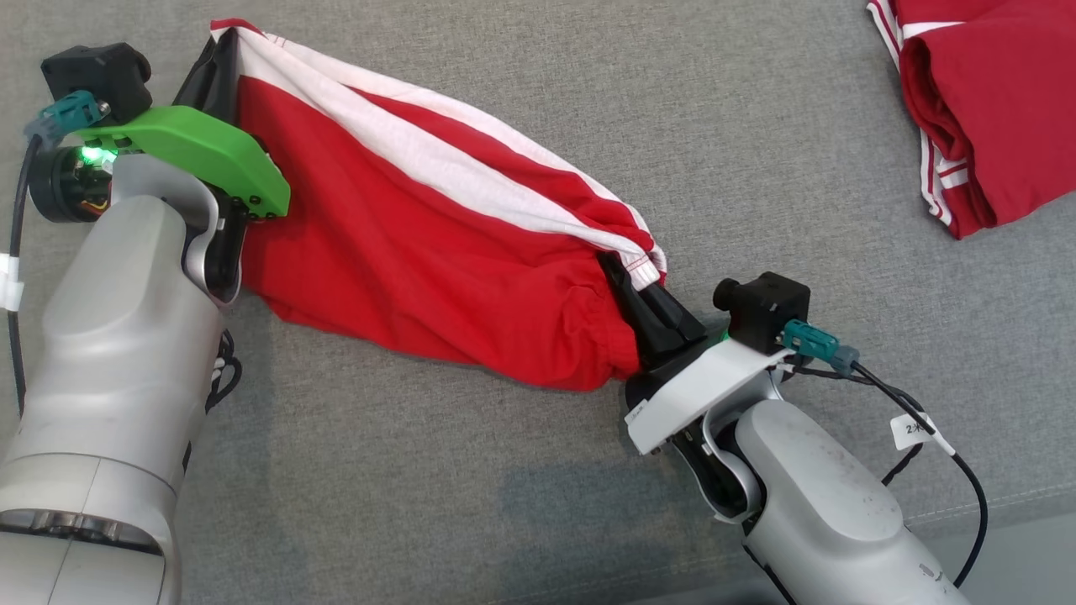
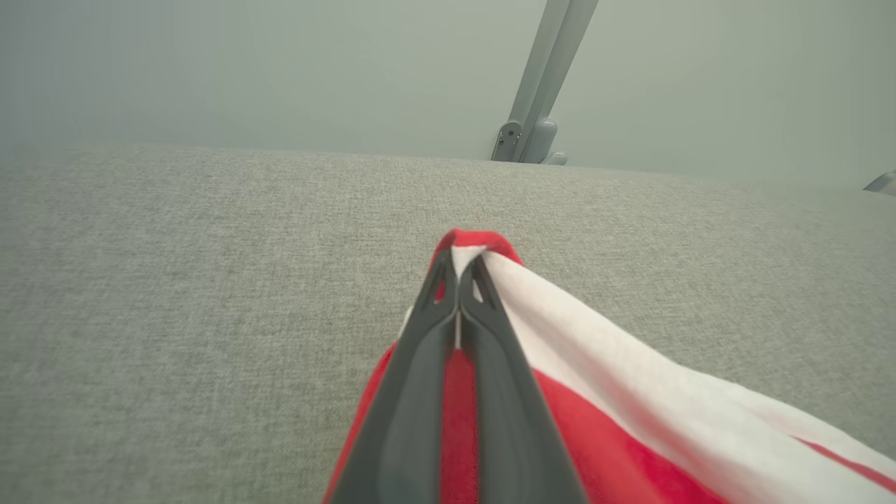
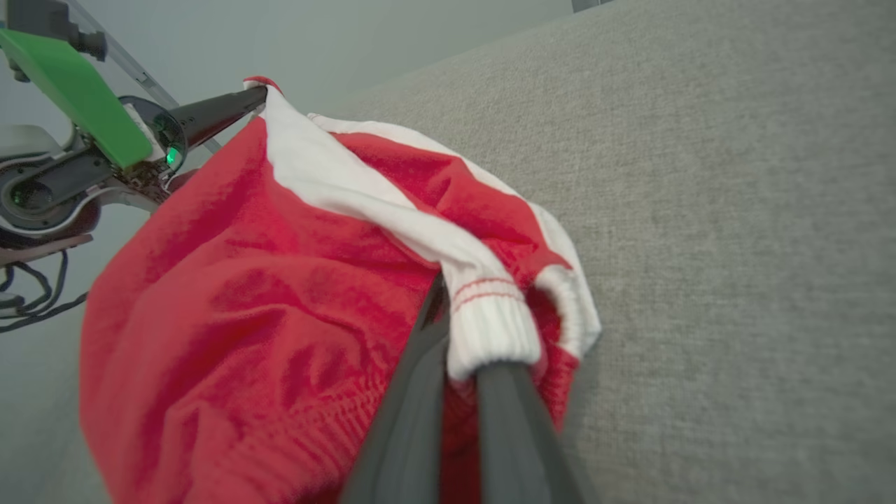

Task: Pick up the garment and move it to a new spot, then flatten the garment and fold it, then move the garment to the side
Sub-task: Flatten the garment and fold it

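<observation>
One garment (image 1: 420,252), diagonal, upper-left to lower-right

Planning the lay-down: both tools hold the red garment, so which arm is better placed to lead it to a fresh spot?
Probably left. The left tool and right tool are shut on the garment, but a red pile lies on the right arm's side, so leading leftward over the grey surface looks safer.

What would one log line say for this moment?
left gripper: shut on garment | right gripper: shut on garment | garment: stretched between them over grey surface
</observation>
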Available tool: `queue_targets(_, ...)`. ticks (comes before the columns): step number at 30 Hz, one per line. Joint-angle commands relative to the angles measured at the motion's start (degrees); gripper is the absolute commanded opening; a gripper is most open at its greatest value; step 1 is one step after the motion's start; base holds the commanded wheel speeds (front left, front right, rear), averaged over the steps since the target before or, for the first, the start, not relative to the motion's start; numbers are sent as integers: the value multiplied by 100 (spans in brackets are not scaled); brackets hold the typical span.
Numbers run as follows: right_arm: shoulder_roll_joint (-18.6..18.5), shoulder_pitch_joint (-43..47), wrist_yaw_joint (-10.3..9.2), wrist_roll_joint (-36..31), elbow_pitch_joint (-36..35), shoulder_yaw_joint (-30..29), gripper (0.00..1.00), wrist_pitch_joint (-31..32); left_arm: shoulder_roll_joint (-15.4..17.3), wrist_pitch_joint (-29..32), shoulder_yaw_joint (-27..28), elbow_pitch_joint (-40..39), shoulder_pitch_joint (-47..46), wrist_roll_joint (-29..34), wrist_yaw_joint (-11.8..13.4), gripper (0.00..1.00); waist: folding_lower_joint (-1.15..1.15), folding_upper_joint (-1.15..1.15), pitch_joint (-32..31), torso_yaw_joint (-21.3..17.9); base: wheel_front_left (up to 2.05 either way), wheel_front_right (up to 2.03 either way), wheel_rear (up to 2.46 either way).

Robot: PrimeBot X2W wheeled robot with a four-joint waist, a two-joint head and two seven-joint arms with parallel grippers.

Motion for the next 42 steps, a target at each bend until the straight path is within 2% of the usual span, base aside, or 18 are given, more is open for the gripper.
queue_targets(1,-62,-19,-13,-19,88,-64,0,-7,-6,-19,-26,96,-144,57,12,0,0,41,30,-42,0,0,0)
queue_targets(8,-40,-35,-14,-150,89,-150,0,-8,-26,-18,-84,479,-326,79,19,0,0,41,38,-106,0,0,0)
queue_targets(9,-38,-26,-14,-154,100,-172,28,-8,-45,-18,-105,570,-338,94,25,15,0,41,33,-111,0,0,0)
queue_targets(10,-34,-19,-14,-176,92,-199,53,-8,-60,-18,-130,645,-361,116,25,45,0,41,24,-111,0,0,0)
queue_targets(11,-31,-3,-13,-201,70,-220,100,-8,-68,-18,-143,689,-389,121,25,80,0,41,13,-107,0,0,0)
queue_targets(12,-28,22,-13,-224,48,-228,100,-8,-77,-19,-152,721,-405,125,24,100,0,41,-3,-96,0,0,0)
queue_targets(19,-17,315,-13,-365,-97,-405,100,-9,-171,-19,-207,634,-165,182,18,100,0,41,-230,58,0,0,0)
queue_targets(32,-6,1210,-12,-1167,-404,-1384,100,156,-307,-18,-514,-73,977,-119,13,100,0,41,-853,281,0,0,0)
queue_targets(36,-6,1524,-11,-1320,-768,-1606,100,336,-175,-18,-598,-247,1333,-222,13,100,0,41,-1030,294,0,0,0)
queue_targets(42,-5,1918,-11,-1465,-1408,-1896,100,514,21,89,-489,-57,1544,-375,62,100,0,41,-1210,193,0,0,0)
